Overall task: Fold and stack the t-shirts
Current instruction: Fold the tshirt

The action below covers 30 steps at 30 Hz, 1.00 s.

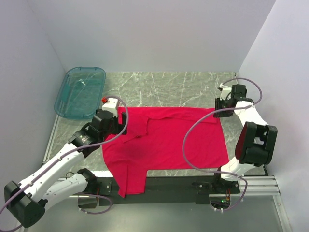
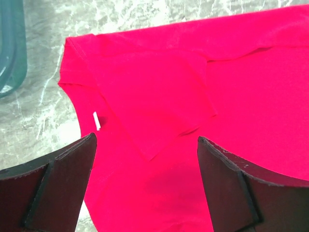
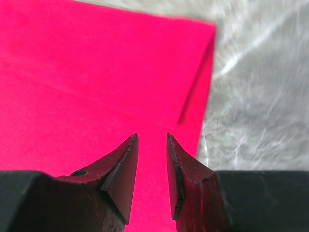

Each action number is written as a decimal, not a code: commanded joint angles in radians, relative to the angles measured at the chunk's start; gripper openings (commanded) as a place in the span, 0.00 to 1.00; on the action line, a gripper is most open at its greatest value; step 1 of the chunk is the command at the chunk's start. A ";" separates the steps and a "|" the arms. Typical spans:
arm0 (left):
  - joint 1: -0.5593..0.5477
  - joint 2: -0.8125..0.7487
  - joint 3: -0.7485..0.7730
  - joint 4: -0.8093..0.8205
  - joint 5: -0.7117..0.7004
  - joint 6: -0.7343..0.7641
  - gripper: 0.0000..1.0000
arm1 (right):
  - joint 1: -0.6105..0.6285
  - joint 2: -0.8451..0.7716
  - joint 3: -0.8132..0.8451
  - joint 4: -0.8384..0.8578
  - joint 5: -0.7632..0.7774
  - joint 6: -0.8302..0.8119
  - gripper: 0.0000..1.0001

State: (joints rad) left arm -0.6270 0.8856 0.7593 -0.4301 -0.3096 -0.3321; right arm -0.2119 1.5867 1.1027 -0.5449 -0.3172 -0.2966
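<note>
The red t-shirt (image 1: 169, 140) lies spread across the marble table, its top edge folded over into a straight line and its left sleeve (image 2: 164, 106) tucked inward. A small white label (image 2: 96, 120) shows near its left edge. My left gripper (image 1: 113, 107) hovers over the shirt's upper left corner, open wide (image 2: 145, 145) with only flat cloth below it. Over the shirt's upper right corner (image 3: 203, 38) hangs my right gripper (image 1: 224, 104). Its jaws (image 3: 152, 137) stand a narrow gap apart, and nothing is between them.
A see-through teal tub (image 1: 79, 92) sits at the back left, just beyond the left gripper, and its edge shows in the left wrist view (image 2: 9, 43). The shirt's lower left part (image 1: 128, 181) drapes over the table's near edge onto the black rail. White walls enclose three sides.
</note>
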 commanded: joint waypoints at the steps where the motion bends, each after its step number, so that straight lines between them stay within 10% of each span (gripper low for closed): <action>1: 0.003 -0.022 0.003 0.048 -0.031 -0.007 0.90 | -0.044 0.079 0.042 -0.021 0.040 0.137 0.37; 30: 0.003 -0.031 0.002 0.051 -0.020 -0.008 0.91 | -0.093 0.271 0.109 -0.044 -0.054 0.205 0.27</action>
State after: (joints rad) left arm -0.6270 0.8642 0.7589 -0.4084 -0.3164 -0.3325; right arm -0.2966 1.8542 1.1793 -0.5892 -0.3676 -0.0975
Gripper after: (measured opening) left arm 0.904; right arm 0.290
